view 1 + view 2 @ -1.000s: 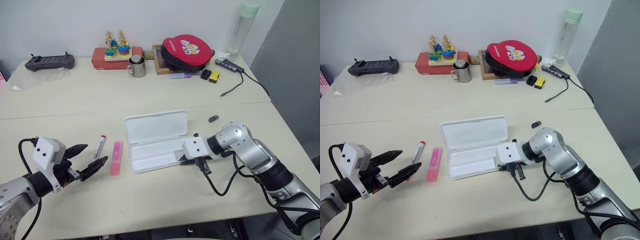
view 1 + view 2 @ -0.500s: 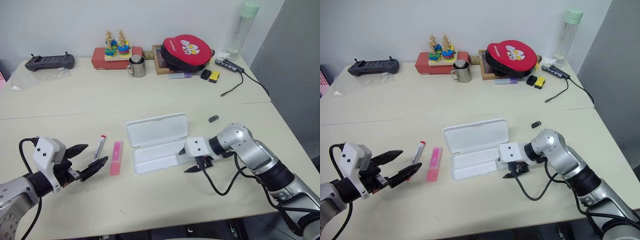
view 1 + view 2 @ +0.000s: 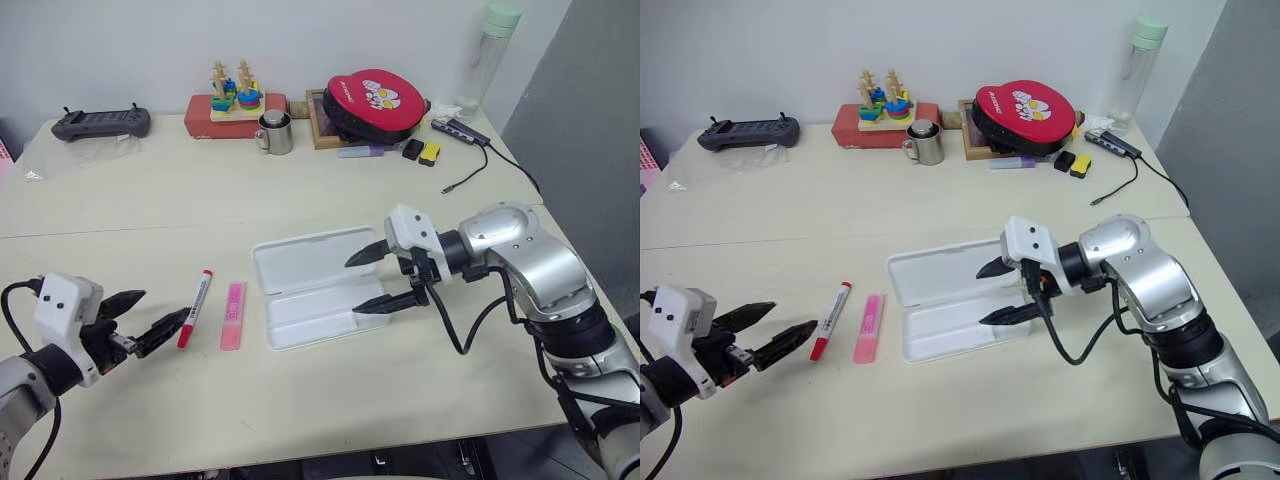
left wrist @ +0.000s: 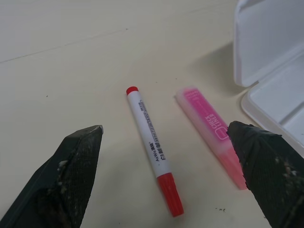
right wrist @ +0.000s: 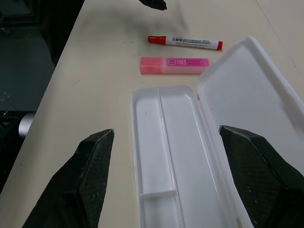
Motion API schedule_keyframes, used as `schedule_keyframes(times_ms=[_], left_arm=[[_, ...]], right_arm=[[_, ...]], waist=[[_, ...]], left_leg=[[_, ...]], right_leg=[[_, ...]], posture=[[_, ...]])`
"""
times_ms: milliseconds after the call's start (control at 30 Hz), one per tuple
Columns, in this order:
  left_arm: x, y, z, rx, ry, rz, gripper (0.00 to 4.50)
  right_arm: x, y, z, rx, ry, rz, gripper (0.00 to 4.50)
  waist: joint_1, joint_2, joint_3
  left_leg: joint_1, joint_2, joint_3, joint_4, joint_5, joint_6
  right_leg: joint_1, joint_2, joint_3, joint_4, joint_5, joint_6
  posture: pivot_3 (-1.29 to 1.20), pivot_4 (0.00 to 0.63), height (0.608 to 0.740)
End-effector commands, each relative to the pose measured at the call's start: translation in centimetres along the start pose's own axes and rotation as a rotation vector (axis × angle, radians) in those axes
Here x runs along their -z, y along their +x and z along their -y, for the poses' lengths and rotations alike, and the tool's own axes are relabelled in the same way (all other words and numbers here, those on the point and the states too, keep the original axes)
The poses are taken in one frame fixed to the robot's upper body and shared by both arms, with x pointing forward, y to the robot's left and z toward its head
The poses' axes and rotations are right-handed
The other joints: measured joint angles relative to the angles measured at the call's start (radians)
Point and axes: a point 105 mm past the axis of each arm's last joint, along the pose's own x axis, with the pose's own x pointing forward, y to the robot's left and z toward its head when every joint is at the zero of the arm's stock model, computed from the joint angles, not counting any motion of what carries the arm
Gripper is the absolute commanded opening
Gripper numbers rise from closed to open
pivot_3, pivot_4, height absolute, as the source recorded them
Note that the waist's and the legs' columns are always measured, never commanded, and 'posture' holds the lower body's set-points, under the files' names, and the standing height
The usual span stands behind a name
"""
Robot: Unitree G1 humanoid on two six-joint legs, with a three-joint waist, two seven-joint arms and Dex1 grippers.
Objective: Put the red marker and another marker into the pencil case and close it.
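Note:
The red marker (image 3: 195, 308) lies on the table left of the pink highlighter (image 3: 233, 315), the two side by side. Right of them the white pencil case (image 3: 300, 325) lies open, its lid (image 3: 310, 258) tilted back and its tray bare. My left gripper (image 3: 167, 304) is open and low over the table, just left of the red marker, which shows between its fingers (image 4: 78, 166) in the left wrist view. My right gripper (image 3: 351, 287) is open and hovers above the right part of the case, holding nothing.
Along the back of the table stand a red round pouch (image 3: 372, 100), a metal mug (image 3: 273, 132), a wooden stacking toy (image 3: 234, 92), a controller (image 3: 100, 123) and a bottle (image 3: 485, 55). A small dark object (image 3: 426, 237) lies right of the case.
My right gripper has opened and risen from the case's front right edge to above it; the case slid slightly right. My left gripper has drawn left, away from the red marker.

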Motion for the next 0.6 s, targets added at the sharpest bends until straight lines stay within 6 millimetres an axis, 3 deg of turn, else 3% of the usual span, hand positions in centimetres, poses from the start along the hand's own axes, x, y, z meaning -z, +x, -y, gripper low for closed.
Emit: schedule_keyframes(times_ms=[33, 267, 400, 600], left_arm=[[-0.4, 0.2, -0.4, -0.031, -0.021, -0.013, 4.5], [0.9, 2.6, -1.1, -0.125, -0.028, -0.084, 4.5], [0.3, 4.1, -0.1, -0.101, -0.036, -0.052, 4.5], [1.5, 4.8, 0.1, -0.099, -0.047, -0.11, 4.5]], right_arm=[[-1.1, -0.8, 0.2, 0.042, -0.028, 0.032, 3.7], [-0.6, -0.7, 0.4, 0.063, -0.023, 0.026, 3.7], [-0.7, -0.7, 0.3, 0.063, -0.024, 0.031, 3.7], [-0.9, -0.7, 0.2, 0.063, -0.026, 0.039, 3.7]], waist=[[0.0, 0.0, 0.0], [0.001, 0.0, 0.0], [0.005, -0.001, -0.001], [0.002, -0.001, -0.001]], left_leg=[[0.0, 0.0, 0.0, 0.0, 0.0, 0.0], [0.0, 0.0, 0.0, 0.0, 0.0, 0.0], [0.0, 0.0, -0.001, 0.0, 0.0, 0.0], [0.0, 0.0, 0.0, 0.0, 0.0, 0.0]], right_leg=[[0.0, 0.0, 0.0, 0.0, 0.0, 0.0], [0.0, 0.0, 0.0, 0.0, 0.0, 0.0], [0.0, 0.0, 0.0, 0.0, 0.001, 0.0], [-0.001, 0.0, 0.0, 0.0, 0.001, 0.0]], posture=[[0.0, 0.15, 0.74], [0.0, 0.15, 0.74], [0.0, 0.15, 0.74], [0.0, 0.15, 0.74]])
